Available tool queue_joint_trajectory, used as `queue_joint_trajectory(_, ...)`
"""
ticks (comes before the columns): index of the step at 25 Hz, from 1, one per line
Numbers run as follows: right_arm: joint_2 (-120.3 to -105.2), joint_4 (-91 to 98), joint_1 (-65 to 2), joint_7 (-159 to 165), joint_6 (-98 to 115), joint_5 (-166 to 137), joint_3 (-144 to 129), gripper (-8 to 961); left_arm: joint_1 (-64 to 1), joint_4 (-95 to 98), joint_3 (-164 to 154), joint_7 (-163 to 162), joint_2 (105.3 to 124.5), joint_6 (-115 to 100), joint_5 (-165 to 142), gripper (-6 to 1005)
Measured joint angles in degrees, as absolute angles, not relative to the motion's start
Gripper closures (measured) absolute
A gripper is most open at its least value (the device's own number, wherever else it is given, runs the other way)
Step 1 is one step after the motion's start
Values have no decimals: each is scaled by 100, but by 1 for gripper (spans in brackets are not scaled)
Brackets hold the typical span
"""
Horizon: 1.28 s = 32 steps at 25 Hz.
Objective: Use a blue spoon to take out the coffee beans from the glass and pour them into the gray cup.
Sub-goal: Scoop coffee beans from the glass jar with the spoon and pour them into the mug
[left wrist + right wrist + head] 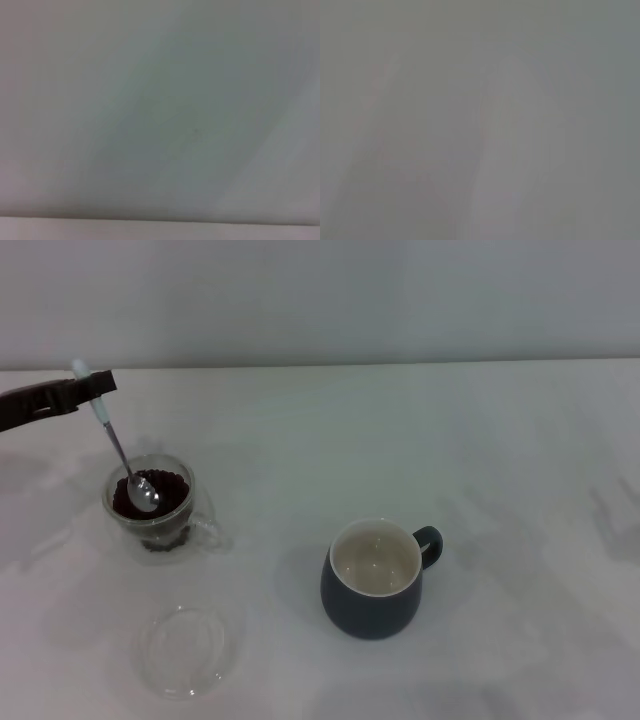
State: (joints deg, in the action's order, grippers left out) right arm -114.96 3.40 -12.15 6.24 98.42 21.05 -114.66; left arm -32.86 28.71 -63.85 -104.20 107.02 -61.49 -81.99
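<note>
In the head view my left gripper (92,388) reaches in from the left edge, shut on the pale handle of the blue spoon (120,448). The spoon hangs steeply down, its metal bowl over the coffee beans (170,487) inside the glass (150,505). The glass stands at the left of the white table. The gray cup (373,580) stands right of centre, its handle to the right and its cream inside showing no beans. Both wrist views show only blank pale surface. My right gripper is out of view.
A flat round clear glass dish (185,650) lies on the table in front of the glass, near the front edge. The white table (480,460) runs back to a pale wall.
</note>
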Motion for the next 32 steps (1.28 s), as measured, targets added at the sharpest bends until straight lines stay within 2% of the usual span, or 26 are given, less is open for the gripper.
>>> queue_joint_trajectory(9, -11495, 322, -1204, 712, 9858, 2084, -11469, 558, -3083, 3161, -6380, -10292, 10766, -5880, -8429, 866)
queue_joint_trajectory(21, -11496, 316, -1206, 790, 9831, 2111, -11467, 558, -2888, 3032, -6079, -10715, 11195, -5634, -8391, 865)
queue_joint_trajectory(32, -11484, 316, -1266, 744, 9775, 2126, -11449, 559, -2408, 2870, -5375, -11229, 11406, -5684, -8261, 867)
